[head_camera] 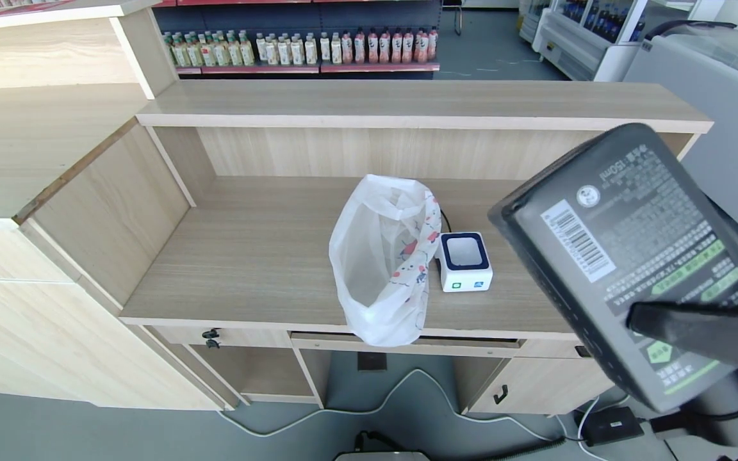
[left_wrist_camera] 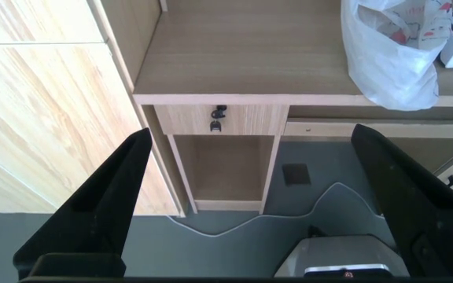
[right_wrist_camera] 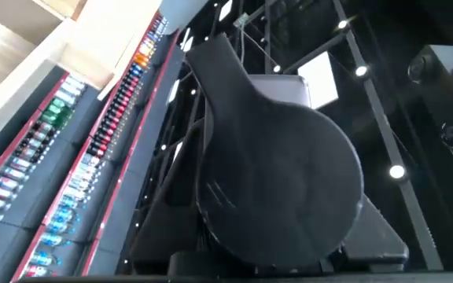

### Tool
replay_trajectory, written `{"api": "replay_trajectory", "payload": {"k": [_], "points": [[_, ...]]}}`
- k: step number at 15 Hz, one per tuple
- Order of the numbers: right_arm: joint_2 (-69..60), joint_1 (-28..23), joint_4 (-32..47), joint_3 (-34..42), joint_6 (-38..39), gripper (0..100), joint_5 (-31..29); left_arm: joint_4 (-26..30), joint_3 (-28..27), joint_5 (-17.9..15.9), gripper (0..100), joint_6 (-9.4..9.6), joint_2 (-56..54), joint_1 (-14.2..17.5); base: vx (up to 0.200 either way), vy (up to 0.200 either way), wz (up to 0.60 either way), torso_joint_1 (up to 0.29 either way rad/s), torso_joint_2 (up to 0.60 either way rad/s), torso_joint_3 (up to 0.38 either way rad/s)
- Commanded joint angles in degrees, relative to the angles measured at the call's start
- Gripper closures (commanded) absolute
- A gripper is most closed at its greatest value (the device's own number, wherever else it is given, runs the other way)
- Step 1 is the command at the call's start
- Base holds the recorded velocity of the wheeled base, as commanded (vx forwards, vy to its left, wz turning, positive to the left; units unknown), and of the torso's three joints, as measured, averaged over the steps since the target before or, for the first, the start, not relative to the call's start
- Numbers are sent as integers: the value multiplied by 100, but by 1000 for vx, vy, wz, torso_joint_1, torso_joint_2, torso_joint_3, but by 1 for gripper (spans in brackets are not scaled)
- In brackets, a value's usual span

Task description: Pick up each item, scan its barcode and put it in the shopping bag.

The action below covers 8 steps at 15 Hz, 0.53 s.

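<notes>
right gripper [head_camera: 639, 320] gripping dark packet [head_camera: 625, 256] high, well apart from the counter [head_camera: 266, 256], barcode [head_camera: 578, 240] facing head camera, left gripper [left_wrist_camera: 252, 141] hanging wide open, empty, white bag [head_camera: 382, 256] standing open just beside scanner [head_camera: 465, 261]

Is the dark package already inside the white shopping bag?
No, the dark package is held in the air, apart from the shopping bag standing on the counter.
</notes>
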Motion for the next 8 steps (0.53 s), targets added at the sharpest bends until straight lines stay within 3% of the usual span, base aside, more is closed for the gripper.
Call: {"api": "replay_trajectory", "payload": {"k": [1, 8], "points": [[-265, 4, 26, 236, -4, 100, 66, -4, 4, 1, 0, 1, -2, 1, 0, 0, 0, 0, 0, 0], [-564, -31, 53, 395, 22, 100, 242, -4, 4, 1, 0, 1, -2, 1, 0, 0, 0, 0, 0, 0]]}}
